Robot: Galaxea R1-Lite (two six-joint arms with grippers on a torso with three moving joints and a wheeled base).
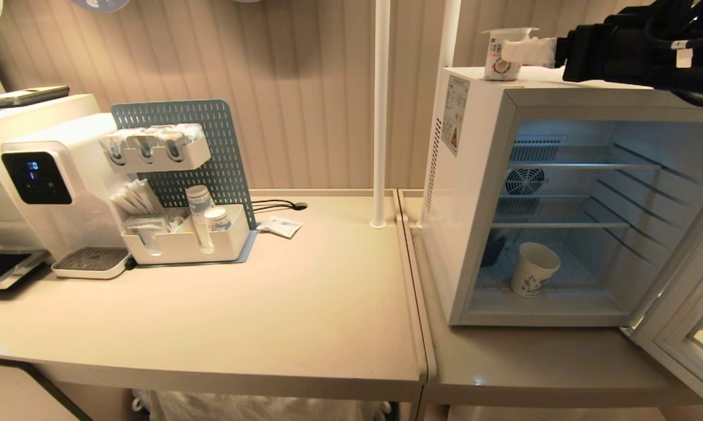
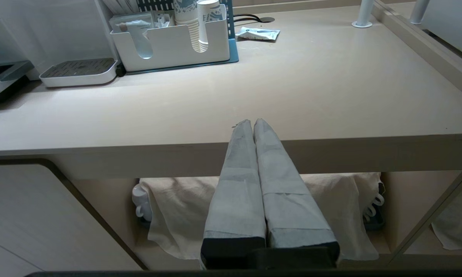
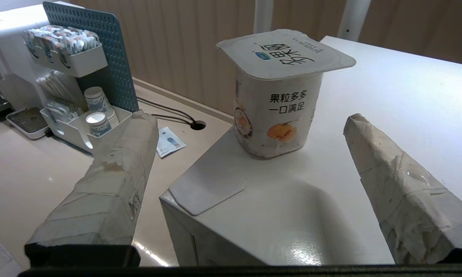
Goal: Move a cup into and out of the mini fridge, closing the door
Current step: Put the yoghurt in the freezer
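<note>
Standing upright on the floor of the mini fridge [image 1: 474, 193], the cup [image 1: 533, 269] sits toward the front of the lowest compartment, below the 2 wire shelves [image 1: 562, 225], where a reach from the front should meet nothing in the way. The door [image 1: 688, 327] is swung wide open at the right, which leaves the whole cavity exposed.

Up on the fridge's roof, the right end effector [image 3: 250, 154] points at a foil-lidded yogurt tub [image 3: 279, 96] with orange fruit marks; its fingers [image 3: 112, 181] are spread wide, 1 on each side of the tub and clear of it, holding nothing. This pose looks like the start of a grasp of that tub, not a pass over the top. The cup lies well below and nearer the front than this end effector, with the fridge's roof between them.

The left end effector [image 2: 253, 125] is parked low at the tabletop [image 2: 311, 88] edge, fingers pressed together and empty.
</note>
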